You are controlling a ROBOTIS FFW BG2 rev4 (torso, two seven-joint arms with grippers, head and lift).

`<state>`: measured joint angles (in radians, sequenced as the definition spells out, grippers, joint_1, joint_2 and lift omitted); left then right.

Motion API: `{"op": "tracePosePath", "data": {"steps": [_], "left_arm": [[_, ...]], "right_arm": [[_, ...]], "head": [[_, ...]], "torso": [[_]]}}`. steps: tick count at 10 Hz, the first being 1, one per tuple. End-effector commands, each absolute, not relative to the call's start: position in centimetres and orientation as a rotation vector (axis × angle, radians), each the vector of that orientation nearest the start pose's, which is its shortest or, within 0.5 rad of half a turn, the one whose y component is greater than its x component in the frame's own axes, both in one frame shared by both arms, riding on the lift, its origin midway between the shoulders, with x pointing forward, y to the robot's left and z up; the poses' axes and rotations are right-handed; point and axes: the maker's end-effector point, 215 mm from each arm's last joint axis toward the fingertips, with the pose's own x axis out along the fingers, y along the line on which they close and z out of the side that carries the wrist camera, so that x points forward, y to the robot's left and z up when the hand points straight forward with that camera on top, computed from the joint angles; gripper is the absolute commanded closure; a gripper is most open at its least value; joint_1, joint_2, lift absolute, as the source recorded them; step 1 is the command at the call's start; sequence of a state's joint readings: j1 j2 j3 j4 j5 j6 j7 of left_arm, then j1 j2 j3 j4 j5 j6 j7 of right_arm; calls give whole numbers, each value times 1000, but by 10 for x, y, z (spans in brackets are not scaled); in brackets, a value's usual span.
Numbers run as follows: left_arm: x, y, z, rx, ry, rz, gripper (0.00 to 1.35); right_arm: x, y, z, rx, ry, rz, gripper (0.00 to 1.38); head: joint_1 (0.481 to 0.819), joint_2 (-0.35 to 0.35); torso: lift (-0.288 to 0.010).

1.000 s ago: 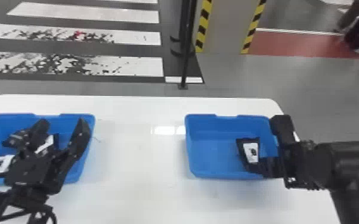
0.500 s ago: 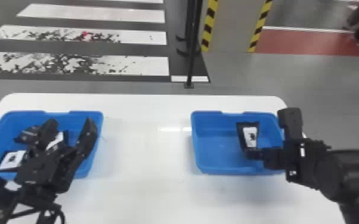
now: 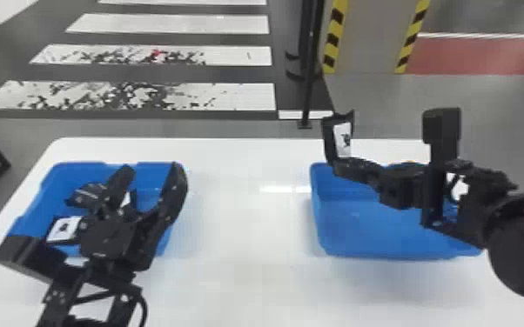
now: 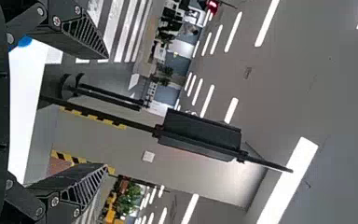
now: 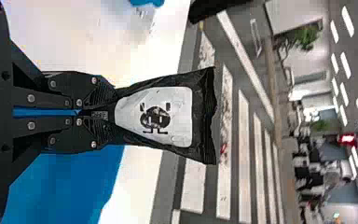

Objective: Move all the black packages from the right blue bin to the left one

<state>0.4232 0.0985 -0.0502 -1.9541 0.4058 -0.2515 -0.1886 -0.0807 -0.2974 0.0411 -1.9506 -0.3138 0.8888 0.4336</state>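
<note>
Lifting has begun on the right: a half second ago the black package [image 3: 330,139] stood in the right blue bin [image 3: 361,230]; now it is up, upright, seen over that bin's far left corner, right of centre in the head view. Right arm [image 3: 487,191] has risen with it. Right jaws closed, pinching the package at its lower end; white label exposed in the right wrist view.

Left arm [image 3: 109,239] parked at lower left, jaws spread over the left blue bin [image 3: 78,167]. In there: a white-labelled package [image 3: 63,229] and darker packaging [image 3: 87,193] behind it, count unclear.

Meaning: pick looks made, transfer and release remain. Probably near the end, though the right arm hides some of the right bin; cannot tell what lies behind. Next wants a leftward carry across the counter [image 3: 248,261], then lowering. Risks: bumping the parked arm, or the end-held package tipping.
</note>
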Motion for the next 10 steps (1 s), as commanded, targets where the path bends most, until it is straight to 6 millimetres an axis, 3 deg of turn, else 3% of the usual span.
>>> {"op": "tracePosePath", "data": {"steps": [1, 4, 6, 10], "left_arm": [[454, 176, -254, -367, -247, -268, 234], [452, 117, -250, -405, -210, -391, 234], [453, 106, -259, -363, -176, -415, 234], [455, 108, -268, -346, -149, -410, 234]], "right_arm": [[542, -107, -321, 48, 410, 700, 1111], [517, -20, -312, 60, 409, 892, 1111], [493, 29, -313, 54, 426, 998, 1111], [448, 74, -315, 76, 470, 1123, 1111]], "head": [[695, 34], [695, 86], [695, 114], [695, 195]], "torso": [[-140], [-140], [-140], [-140]]}}
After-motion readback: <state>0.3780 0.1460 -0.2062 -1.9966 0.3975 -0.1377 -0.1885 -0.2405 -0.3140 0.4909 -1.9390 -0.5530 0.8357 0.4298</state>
